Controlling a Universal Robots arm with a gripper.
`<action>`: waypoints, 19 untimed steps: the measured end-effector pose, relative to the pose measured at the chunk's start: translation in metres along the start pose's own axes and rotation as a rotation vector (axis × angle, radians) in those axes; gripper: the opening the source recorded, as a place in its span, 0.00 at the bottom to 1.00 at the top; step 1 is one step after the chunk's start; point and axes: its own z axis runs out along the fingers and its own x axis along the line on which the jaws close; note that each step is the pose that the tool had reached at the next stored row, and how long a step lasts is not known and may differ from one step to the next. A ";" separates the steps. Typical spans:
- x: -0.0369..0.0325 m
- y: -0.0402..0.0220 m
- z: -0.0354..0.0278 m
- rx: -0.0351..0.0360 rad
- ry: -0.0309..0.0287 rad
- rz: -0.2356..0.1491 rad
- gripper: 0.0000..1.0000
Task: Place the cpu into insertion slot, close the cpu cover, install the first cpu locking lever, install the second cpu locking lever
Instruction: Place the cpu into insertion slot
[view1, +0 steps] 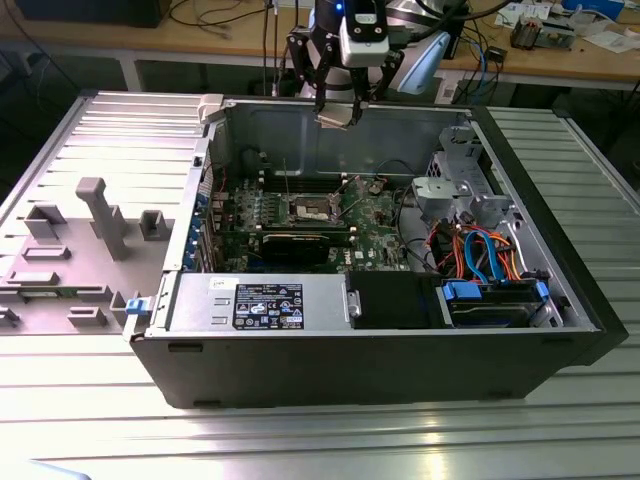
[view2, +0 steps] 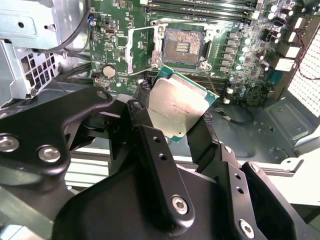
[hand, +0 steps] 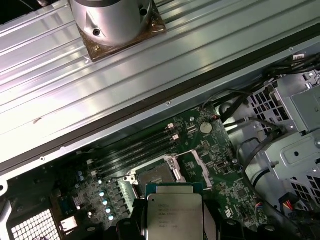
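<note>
My gripper (view1: 337, 106) hangs above the back wall of the open computer case, shut on the cpu (view1: 336, 116). In the second wrist view the cpu (view2: 177, 107), a pale silvery square on a green edge, sits tilted between the black fingers (view2: 145, 122). Well below it the insertion slot (view2: 182, 47) lies bare, its dark centre showing. The cpu cover (view2: 131, 48) stands flipped open beside the slot. In the first wrist view the cpu (hand: 174, 214) hovers well above the slot (hand: 156, 175) and off to one side. From the exterior view the slot (view1: 310, 207) is mid-board.
The green motherboard (view1: 375, 215) lies on the case floor with memory slots (view2: 200, 6) past the socket. A drive cage (view1: 455, 190) and orange and blue cables (view1: 480, 255) crowd the exterior view's right. A grey fixture (view1: 100, 215) sits outside the case.
</note>
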 end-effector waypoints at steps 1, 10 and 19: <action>0.0000 0.0000 0.0001 -0.0002 -0.0004 0.005 0.54; 0.0000 0.0000 0.0002 -0.0006 -0.0019 0.021 0.54; 0.0000 0.0000 0.0003 -0.0008 -0.0032 0.035 0.54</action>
